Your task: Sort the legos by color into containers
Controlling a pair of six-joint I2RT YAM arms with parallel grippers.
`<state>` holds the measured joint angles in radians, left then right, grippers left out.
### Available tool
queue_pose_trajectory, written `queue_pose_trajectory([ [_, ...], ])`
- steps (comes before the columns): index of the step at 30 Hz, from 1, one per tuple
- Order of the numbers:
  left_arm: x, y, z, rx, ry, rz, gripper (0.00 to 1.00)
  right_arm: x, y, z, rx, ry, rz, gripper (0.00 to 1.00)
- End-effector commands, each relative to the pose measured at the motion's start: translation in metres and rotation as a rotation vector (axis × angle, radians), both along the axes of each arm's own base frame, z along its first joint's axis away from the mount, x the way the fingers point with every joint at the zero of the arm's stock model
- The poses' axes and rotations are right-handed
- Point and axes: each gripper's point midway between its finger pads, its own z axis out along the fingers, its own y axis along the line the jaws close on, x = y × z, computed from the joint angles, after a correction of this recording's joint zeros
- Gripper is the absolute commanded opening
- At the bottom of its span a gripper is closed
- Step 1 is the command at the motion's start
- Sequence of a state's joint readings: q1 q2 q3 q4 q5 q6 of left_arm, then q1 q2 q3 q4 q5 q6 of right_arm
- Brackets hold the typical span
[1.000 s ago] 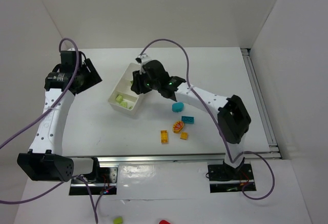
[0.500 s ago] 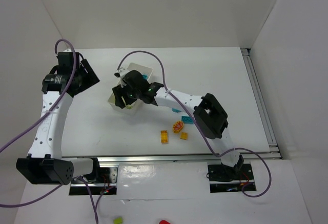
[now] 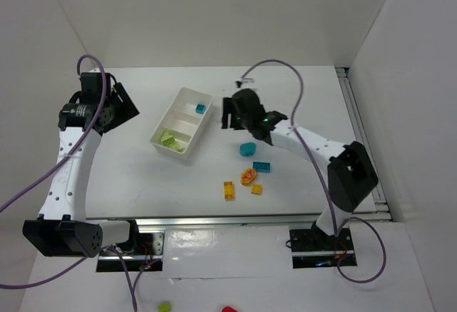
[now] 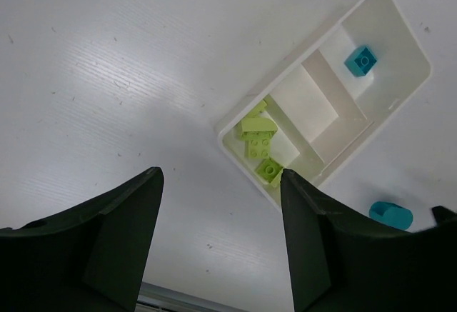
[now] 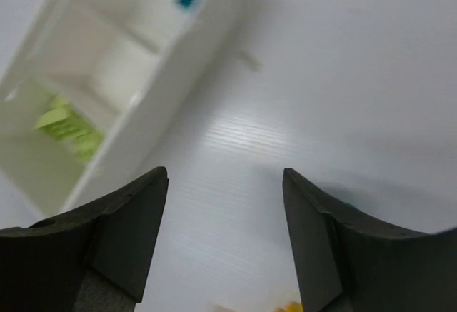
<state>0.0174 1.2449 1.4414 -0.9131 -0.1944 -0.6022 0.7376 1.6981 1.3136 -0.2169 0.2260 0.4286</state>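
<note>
White table [image 3: 143, 176] — plain white walls [image 3: 214, 12]

Bright, even light from above nearly washes out the white table [image 3: 143, 176], leaving only soft, pale shadows beside the tray [image 3: 171, 152]. The overhead and left wrist views are sharp. The right wrist view is blurred, with the tray's edges and the green bricks [image 5: 68, 128] smeared and hazy.

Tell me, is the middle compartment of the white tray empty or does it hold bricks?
Empty. The middle compartment shows only bare white floor; lime green bricks lie in one end section, one teal brick the other.
</note>
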Motion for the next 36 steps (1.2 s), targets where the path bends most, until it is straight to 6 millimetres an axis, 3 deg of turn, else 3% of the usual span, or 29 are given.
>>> queue_pose_trajectory([
  [1,0.004,-0.003,0.009,-0.002,-0.041,-0.033,0.76,-0.01,-0.086,-0.048,-0.059,0.165,-0.278,0.76],
  [2,0.006,-0.004,0.011,-0.008,-0.05,-0.04,0.76,-0.015,-0.093,-0.058,-0.073,0.194,-0.282,0.82],
  [3,0.007,-0.006,0.009,-0.016,-0.051,-0.049,0.76,-0.018,-0.096,-0.061,-0.065,0.211,-0.275,0.94],
  [5,0.01,-0.008,0.007,-0.023,-0.051,-0.057,0.76,-0.031,-0.1,-0.077,-0.103,0.253,-0.236,0.98],
  [10,0.011,-0.01,0.001,-0.038,-0.034,-0.058,0.76,-0.034,-0.098,-0.104,-0.174,0.279,-0.146,1.0],
  [18,0.012,-0.013,-0.001,-0.037,-0.033,-0.085,0.76,-0.016,-0.084,-0.129,-0.226,0.286,-0.082,1.0],
  [20,0.012,-0.013,-0.001,-0.037,-0.033,-0.085,0.76,-0.016,-0.084,-0.14,-0.247,0.304,-0.076,0.96],
  [22,0.012,-0.013,-0.001,-0.037,-0.033,-0.085,0.76,-0.006,-0.079,-0.134,-0.237,0.28,-0.083,0.86],
  [26,0.012,-0.012,-0.001,-0.03,-0.032,-0.092,0.76,-0.004,-0.075,-0.128,-0.258,0.254,-0.081,0.69],
  [28,0.012,-0.012,-0.001,-0.03,-0.032,-0.092,0.76,0.001,-0.068,-0.106,-0.236,0.211,-0.08,0.58],
  [30,0.011,-0.013,-0.005,-0.031,-0.023,-0.091,0.76,0.006,-0.063,-0.085,-0.202,0.179,-0.074,0.56],
  [33,0.011,-0.016,-0.008,-0.046,-0.021,-0.107,0.76,0.017,-0.036,-0.046,-0.136,0.106,-0.029,0.56],
  [34,0.009,-0.018,-0.017,-0.054,0.003,-0.113,0.76,0.022,-0.031,-0.039,-0.126,0.091,-0.016,0.56],
  [35,0.007,-0.018,-0.021,-0.049,0.015,-0.119,0.76,0.031,-0.017,-0.017,-0.092,0.047,-0.007,0.56],
  [36,0.004,-0.02,-0.023,-0.059,0.015,-0.129,0.76,0.037,-0.01,-0.017,-0.09,0.044,0.01,0.56],
])
